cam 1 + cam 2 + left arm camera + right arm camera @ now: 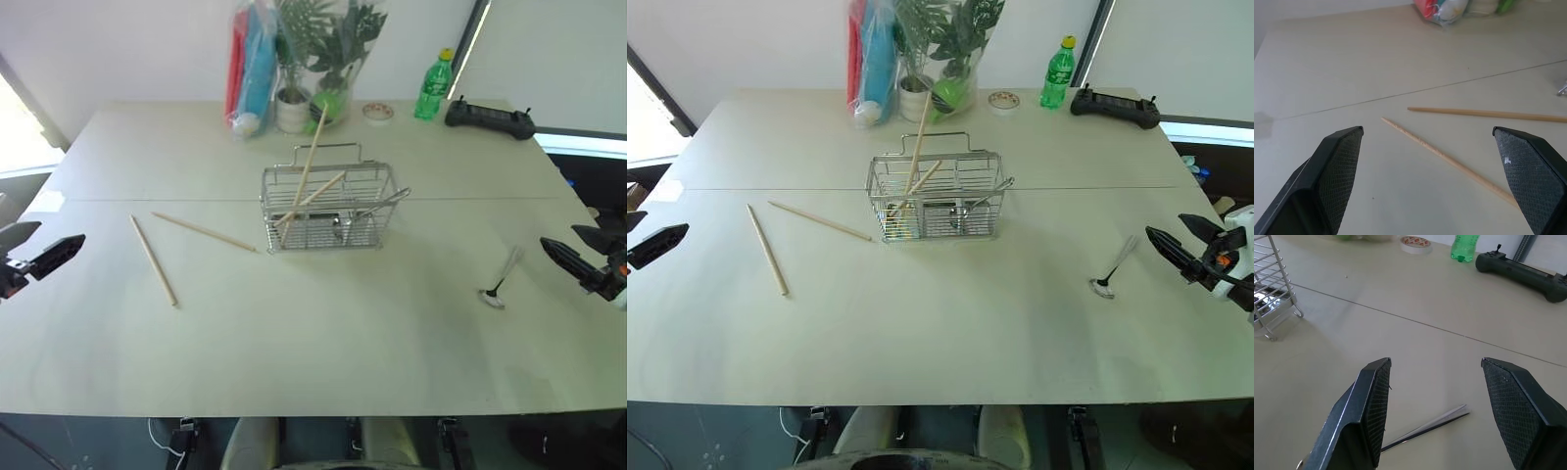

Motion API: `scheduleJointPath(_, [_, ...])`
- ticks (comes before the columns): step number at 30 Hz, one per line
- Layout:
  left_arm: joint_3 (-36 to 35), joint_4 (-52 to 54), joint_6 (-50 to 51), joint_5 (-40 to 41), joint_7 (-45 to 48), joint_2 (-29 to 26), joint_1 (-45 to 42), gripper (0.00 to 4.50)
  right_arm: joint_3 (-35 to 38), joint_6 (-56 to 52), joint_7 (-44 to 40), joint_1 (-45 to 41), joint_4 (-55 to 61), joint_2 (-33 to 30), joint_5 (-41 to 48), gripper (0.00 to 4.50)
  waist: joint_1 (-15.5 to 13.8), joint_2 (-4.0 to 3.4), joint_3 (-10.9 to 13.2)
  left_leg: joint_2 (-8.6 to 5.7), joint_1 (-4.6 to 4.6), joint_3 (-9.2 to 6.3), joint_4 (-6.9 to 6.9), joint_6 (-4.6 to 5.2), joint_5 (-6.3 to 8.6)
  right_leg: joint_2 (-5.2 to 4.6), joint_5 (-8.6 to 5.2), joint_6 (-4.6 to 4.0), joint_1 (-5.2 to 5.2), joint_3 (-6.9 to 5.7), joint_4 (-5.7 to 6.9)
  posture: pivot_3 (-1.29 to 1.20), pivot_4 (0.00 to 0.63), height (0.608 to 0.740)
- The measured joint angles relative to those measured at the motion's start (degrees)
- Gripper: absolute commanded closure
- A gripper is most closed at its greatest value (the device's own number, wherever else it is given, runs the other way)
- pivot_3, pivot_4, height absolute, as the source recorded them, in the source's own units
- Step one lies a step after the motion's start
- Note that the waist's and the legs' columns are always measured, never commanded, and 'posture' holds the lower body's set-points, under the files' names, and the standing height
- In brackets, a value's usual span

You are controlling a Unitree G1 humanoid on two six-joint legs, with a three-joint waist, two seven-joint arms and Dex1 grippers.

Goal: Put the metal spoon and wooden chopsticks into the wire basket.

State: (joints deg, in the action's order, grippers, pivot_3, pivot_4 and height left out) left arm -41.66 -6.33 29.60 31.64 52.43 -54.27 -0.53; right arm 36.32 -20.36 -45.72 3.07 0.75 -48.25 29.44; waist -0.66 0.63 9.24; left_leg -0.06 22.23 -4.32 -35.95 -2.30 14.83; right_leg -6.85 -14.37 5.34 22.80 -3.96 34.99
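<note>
The basket (328, 211) stands upright at mid-table, already holding two chopsticks (306, 174) that lean out over its rim because they are longer than it is tall, plus what looks like a spoon propped at its right end. Two more chopsticks (154, 259) lie flat on the table to its left, one almost touching it, their near ends spread. A spoon (498, 281) lies flat to the right, bowl toward the robot. The left gripper (37, 257) hovers at the left table edge, jaws wide and empty, aimed at the loose chopsticks. The right gripper (580, 255) hovers near the spoon, jaws apart and empty, with the handle lying between its fingers in its wrist view, a likely pre-grasp alignment.
</note>
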Motion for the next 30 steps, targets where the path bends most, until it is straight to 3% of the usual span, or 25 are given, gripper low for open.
scheduleJointPath(30, [1.8,3.9,2.1,0.5,-1.8,-0.1,-2.5,0.0,-0.6,-0.4,1.3,-1.7,-0.3,0.9,-0.1,1.5,0.0,0.01,0.0,0.0,-0.05,0.0,-0.06,0.0,0.0,0.02,0.01,0.01,-0.07,0.01,0.04,0.0,0.15,0.701])
